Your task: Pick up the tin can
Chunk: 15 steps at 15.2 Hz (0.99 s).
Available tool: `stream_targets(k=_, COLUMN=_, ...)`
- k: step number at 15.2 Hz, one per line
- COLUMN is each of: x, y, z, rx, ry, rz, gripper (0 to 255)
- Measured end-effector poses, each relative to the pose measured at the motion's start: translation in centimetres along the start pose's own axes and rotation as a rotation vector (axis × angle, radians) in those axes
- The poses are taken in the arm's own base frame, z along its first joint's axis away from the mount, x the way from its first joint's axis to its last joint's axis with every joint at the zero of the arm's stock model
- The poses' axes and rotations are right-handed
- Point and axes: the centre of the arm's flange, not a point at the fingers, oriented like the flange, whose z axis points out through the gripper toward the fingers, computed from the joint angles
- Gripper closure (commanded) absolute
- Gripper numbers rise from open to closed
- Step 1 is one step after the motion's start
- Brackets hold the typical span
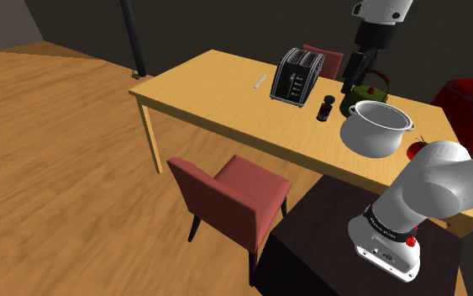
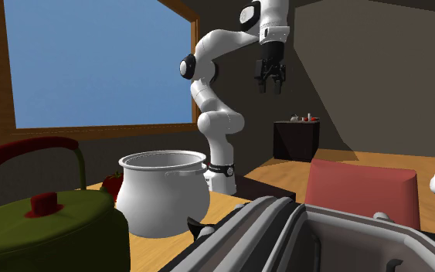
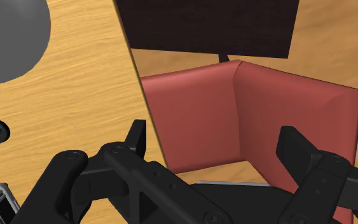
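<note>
high above the table (image 1: 218, 92), tool (image 2: 270, 88) agape

Green kettle (image 1: 373, 92) half behind the arm (image 1: 369, 38) — white pot (image 3: 6, 38) cut by wrist view's edge

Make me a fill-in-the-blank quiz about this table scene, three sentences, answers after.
The all-black two-finger gripper is ___ and holds nothing. The small dark can with a red band stands between the black toaster and the white ___. The round kettle with the red handle is ___.
Answers: open; pot; green.
</note>
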Motion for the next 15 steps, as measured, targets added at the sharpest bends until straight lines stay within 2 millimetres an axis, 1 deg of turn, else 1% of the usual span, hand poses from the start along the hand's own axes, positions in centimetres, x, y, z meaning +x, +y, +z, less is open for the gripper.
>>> stream_targets(k=1, x=0.0, y=0.0, z=0.0, rx=0.000, ry=0.000, rz=0.000, gripper=0)
stream_targets(k=3, x=0.6, y=1.1, z=0.7, rx=-0.003, ry=0.006, rz=0.011, gripper=0)
stream_targets(k=6, x=1.8, y=3.9, z=2.9, rx=-0.011, ry=0.018, rz=0.034, gripper=0)
stream_targets(k=9, x=3.0, y=6.6, z=4.5, rx=-0.020, ry=0.034, rz=0.060, gripper=0)
stream_targets(k=10, x=3.3, y=7.4, z=5.5, rx=-0.023, ry=0.039, rz=0.068, gripper=0)
stream_targets(k=11, x=4.0, y=8.8, z=6.0, rx=-0.026, ry=0.045, rz=0.077, gripper=0)
stream_targets(k=13, x=4.8, y=10.4, z=7.3, rx=-0.032, ry=0.055, rz=0.094, gripper=0)
stream_targets(k=15, x=5.3, y=12.6, z=8.6, rx=-0.037, ry=0.065, rz=0.110, gripper=0)
